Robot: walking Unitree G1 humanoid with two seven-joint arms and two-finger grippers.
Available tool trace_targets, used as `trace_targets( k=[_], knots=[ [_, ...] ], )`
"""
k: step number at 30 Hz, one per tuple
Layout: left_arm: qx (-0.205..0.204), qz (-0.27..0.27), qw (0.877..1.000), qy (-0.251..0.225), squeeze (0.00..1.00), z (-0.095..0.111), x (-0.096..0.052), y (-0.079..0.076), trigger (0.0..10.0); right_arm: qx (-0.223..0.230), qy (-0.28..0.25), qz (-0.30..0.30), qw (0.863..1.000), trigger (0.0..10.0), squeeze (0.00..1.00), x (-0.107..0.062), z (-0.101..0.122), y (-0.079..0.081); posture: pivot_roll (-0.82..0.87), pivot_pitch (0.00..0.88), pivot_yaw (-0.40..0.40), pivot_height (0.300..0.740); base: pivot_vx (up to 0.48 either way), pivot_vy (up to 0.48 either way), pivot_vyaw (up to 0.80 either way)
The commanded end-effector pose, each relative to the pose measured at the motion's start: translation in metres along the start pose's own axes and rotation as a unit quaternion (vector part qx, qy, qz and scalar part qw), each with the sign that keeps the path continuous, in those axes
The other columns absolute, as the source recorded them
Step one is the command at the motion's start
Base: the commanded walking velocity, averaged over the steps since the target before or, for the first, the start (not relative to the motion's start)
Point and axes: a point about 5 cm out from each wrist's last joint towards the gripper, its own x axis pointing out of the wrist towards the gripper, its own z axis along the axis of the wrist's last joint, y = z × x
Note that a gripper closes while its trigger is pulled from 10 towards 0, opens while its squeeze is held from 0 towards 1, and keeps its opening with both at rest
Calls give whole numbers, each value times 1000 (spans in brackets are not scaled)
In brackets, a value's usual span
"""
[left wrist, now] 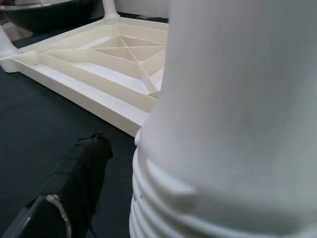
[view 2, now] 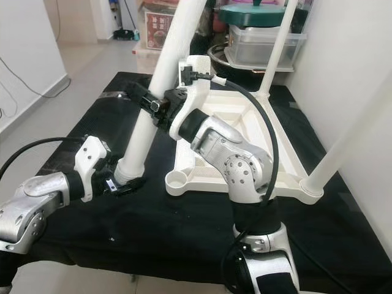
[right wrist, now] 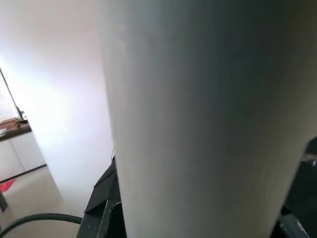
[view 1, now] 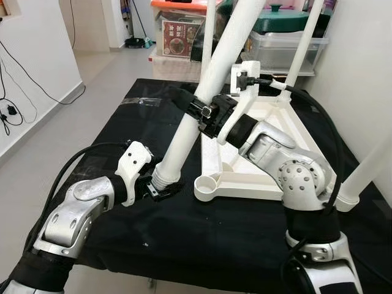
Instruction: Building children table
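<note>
On the black desk: desk (view 1: 122, 239) carries all parts; it is covered with black cloth.
Table top: white table top (view 1: 269, 131) lies upside down on the desk, its ribs facing up; the near corner socket (view 1: 208, 184) is empty and open upward.
Mounted legs: other white legs (view 1: 361, 174) stand up from the far and right corners.
Loose leg: white leg (view 1: 202, 92) is tilted, long axis from low near the robot to high and away; the ribbed threaded end (view 1: 164, 176) points down and is raised off the cloth just beside the empty socket, not in it.
Right hand: right hand (view 1: 205, 113) is closed around the middle of the loose leg.
Left hand: left hand (view 1: 160, 187) is low at the threaded end; one black finger (left wrist: 79, 173) lies beside the thread. I cannot tell if it is gripping or open.
Left wrist view: shows close the thread rings and the ribbed underside of the table top (left wrist: 114, 64).
Right wrist view: shows the smooth shaft of the leg (right wrist: 208, 119) very close, and a pale wall behind.
Background: plastic boxes (view 1: 288, 46) and a green lid (view 1: 278, 18) beyond the desk.
</note>
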Motion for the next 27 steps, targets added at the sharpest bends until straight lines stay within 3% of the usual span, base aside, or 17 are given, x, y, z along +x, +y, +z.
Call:
trace_targets(
  k=[1, 13, 14, 15, 27],
  knots=[
    [-7, 8, 1000, 4, 0, -2, 3, 5, 10000, 14, 5, 45, 999, 0, 0, 0, -1, 13, 20, 0, -35, 740, 0, 0, 0],
    [-9, 28, 999, -17, 0, 1, 10, 14, 10000, 20, 10, 62, 998, 0, 0, -1, -2, 21, 17, 0, -34, 740, 0, 0, 0],
    [-6, 32, 999, -20, 0, 2, 10, 15, 4667, 19, 12, 62, 998, 0, 0, -1, -3, 21, 17, 0, -34, 740, 0, 0, 0],
    [-7, 32, 999, -25, 0, 3, 11, 16, 0, 19, 14, 61, 998, 0, 0, -1, -4, 21, 17, 0, -34, 740, 0, 0, 0],
    [4, 14, 999, -29, 0, 5, 13, 13, 0, 17, 24, 59, 998, 0, 0, -2, -7, 21, 18, 0, -36, 740, 0, 0, 0]
  ],
)
